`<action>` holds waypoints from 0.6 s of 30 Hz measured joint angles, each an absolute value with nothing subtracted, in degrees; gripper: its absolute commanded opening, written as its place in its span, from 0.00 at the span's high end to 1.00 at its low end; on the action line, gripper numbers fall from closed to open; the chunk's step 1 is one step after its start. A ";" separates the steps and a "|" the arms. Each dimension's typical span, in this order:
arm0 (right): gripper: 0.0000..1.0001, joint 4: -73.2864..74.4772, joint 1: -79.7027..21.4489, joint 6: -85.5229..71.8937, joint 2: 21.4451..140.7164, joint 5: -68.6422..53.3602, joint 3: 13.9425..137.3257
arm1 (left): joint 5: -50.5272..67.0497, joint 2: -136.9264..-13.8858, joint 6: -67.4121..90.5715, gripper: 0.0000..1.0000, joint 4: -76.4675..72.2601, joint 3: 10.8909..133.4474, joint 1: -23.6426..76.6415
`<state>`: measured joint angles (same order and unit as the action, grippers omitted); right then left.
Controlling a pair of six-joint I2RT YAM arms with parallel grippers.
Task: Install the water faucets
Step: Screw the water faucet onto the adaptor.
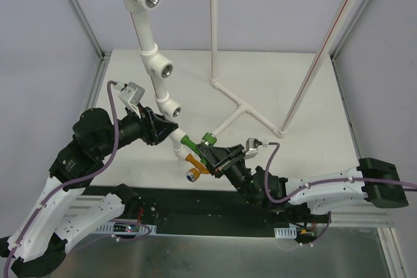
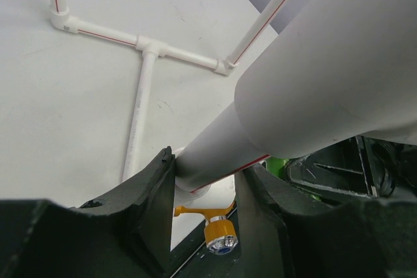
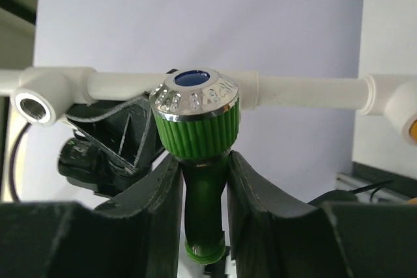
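Green ribbed plastic faucet (image 3: 195,128), silver-capped, is pinched at its stem by the right pincer (image 3: 203,161), just beside the white plastic pipe (image 2: 225,141) clamped in the left pincer (image 2: 208,164). Best keep its thread square to that pipe, turning gently without forcing.

Robot test lab: white table (image 1: 293,76), aluminium frame posts (image 1: 79,11), plain grey enclosure walls (image 1: 39,43).

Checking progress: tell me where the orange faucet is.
Top view, centre front: the orange faucet sits at the white pipe's lower end, just left of the right fingers gripping the green faucet.
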<state>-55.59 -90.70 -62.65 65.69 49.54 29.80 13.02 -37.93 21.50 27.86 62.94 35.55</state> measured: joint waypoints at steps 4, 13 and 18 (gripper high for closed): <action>0.49 -54.37 -90.98 -72.44 63.33 50.15 27.59 | 14.44 -38.50 21.69 1.00 27.40 62.94 35.66; 0.25 -54.19 -91.77 -71.90 53.47 51.13 20.99 | 14.48 -38.74 21.96 1.00 27.14 62.94 35.57; 0.23 -50.06 -91.77 -56.66 45.39 52.58 17.26 | 14.50 -38.79 21.96 1.00 27.11 62.94 35.57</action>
